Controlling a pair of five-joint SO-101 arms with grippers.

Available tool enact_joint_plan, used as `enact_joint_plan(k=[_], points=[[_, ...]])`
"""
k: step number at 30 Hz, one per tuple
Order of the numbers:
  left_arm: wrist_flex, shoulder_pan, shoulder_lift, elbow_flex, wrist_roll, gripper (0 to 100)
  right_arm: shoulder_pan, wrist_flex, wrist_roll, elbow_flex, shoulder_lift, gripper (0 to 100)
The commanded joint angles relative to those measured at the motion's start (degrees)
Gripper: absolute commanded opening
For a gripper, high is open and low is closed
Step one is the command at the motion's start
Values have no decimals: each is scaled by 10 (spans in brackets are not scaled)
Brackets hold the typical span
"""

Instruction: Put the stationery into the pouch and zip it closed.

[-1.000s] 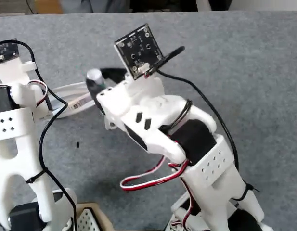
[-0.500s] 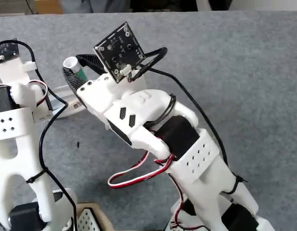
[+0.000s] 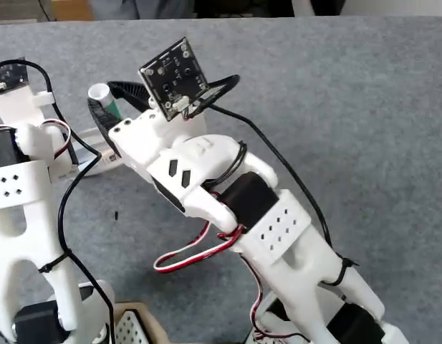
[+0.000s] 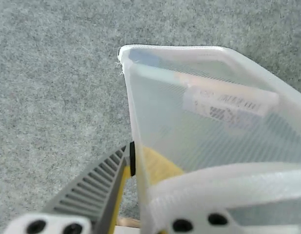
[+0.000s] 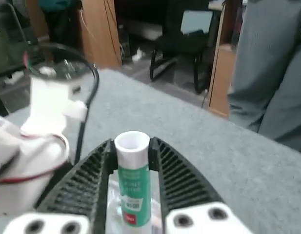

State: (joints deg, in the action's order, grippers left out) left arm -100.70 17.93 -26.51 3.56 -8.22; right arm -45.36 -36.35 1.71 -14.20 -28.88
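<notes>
A translucent white pouch [image 4: 199, 131] lies on the grey table, its open edge pinched in my left gripper [image 4: 130, 163], which is shut on it. Inside it I see a labelled white item [image 4: 228, 105]. In the high view the pouch [image 3: 109, 147] peeks out between the two arms. My right gripper [image 5: 132, 146] is shut on a glue stick [image 5: 133, 183] with a white cap and green label. It holds the glue stick [image 3: 100, 97] up in the air, above the pouch's far side.
The left arm [image 3: 23, 186] stands at the table's left edge, close to the right arm [image 3: 228, 201], with cables [image 3: 199, 251] looping between them. The grey table [image 3: 364, 107] spreads bare to the right and far side.
The right arm has swung left and lifted a little, carrying the glue stick from near the middle to over the pouch beside the left arm. The left arm has not moved.
</notes>
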Motion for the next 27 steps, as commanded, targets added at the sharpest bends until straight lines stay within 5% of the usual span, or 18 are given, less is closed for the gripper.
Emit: enact_joint_plan(k=[1, 9, 19, 27], points=[[0, 5, -8, -22, -3, 29, -2, 16, 7, -24, -6, 12], [0, 6, -8, -21, -3, 29, 40, -54, 1, -102, -64, 12], [0, 4, -8, -21, -3, 29, 41, -223, -117, -91, -82, 12], [0, 5, -8, -21, -3, 29, 40, -171, -125, -115, -80, 12]])
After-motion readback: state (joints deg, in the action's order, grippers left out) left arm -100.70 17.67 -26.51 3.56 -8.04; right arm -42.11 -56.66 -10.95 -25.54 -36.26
